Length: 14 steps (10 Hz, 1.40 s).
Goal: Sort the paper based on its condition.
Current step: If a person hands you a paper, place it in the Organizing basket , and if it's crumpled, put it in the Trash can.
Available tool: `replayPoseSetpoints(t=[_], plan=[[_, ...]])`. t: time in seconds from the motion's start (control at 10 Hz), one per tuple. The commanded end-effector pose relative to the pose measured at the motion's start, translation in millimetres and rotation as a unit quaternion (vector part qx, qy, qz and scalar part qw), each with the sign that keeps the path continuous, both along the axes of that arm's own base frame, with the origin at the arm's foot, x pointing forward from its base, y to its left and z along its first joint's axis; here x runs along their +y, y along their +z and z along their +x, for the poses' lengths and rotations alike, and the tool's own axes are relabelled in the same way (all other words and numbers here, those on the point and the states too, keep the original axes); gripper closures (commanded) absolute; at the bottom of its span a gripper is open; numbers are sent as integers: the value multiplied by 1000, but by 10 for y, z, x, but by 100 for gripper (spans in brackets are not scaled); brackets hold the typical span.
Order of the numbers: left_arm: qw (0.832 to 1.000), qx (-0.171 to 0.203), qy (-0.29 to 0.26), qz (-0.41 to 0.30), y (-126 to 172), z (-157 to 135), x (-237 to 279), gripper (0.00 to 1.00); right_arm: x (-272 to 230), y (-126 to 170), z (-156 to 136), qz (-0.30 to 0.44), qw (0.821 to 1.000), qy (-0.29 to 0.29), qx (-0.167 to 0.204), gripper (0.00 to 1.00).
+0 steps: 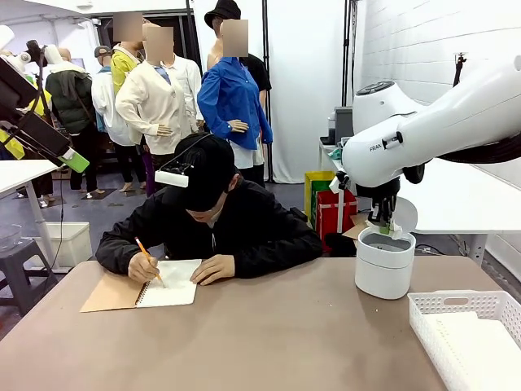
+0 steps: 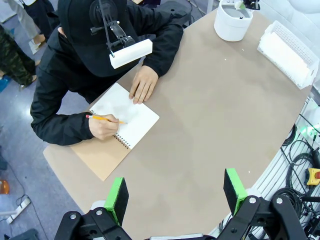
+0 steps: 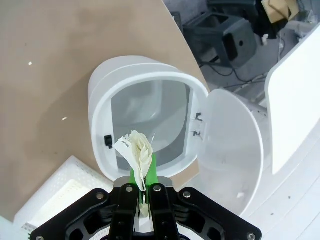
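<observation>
Paper: small crumpled white paper wad, thin, creased and ragged at the tip, pinched low down so it stood up as a tuft with its long axis running along the fingers.
Right gripper: black two-finger right gripper with green pads, jaws closed almost together on the base of the wad, pointing straight down.
Bin: round white plastic bin, smooth-walled with a grey inside, standing near the far edge of the tabletop towards its right corner.
Lid: white flip lid, glossy and rounded, swung fully open to one side of the mouth.
Key relation: the wad hung just above the bin's open mouth, inside the ring but close to one side of the rim. To my eye, letting go would drop it in, though a light, springy scrap like that might catch the rim.
Nearer arm: the right one by far, since it was already over the bin.
Left gripper: black left gripper, green pads spread wide with nothing between them, high over the near edge of the tabletop and well apart from the bin.
Basket: white perforated plastic basket, rectangular, at the near right corner, with a flat white layer inside it, sheets as far as I could tell.
Person: seated at the far edge, writing with a yellow pencil in an open spiral-bound notebook with a tan cover.
</observation>
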<state>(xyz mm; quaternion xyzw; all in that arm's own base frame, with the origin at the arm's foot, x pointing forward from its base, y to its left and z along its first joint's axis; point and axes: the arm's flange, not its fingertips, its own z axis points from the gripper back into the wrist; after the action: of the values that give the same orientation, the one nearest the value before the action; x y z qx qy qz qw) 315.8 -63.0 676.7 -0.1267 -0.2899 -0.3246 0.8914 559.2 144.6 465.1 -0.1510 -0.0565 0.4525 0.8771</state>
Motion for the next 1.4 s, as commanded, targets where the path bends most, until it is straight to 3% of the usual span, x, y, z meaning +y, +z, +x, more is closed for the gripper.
replayPoseSetpoints(t=[0.0,0.5,0.6,1.3], plan=[[1000,-2,1,-1,0,2,4,0,16,-45,74,-3,1000,-9,-12,100],[1000,-2,1,-1,0,2,4,0,22,-56,77,-6,1000,-2,-12,9],[1000,-2,1,-1,0,2,4,0,29,-63,76,-7,1000,-1,-11,0],[1000,-2,1,-1,0,2,4,0,7,-43,-94,52,999,12,-3,0]])
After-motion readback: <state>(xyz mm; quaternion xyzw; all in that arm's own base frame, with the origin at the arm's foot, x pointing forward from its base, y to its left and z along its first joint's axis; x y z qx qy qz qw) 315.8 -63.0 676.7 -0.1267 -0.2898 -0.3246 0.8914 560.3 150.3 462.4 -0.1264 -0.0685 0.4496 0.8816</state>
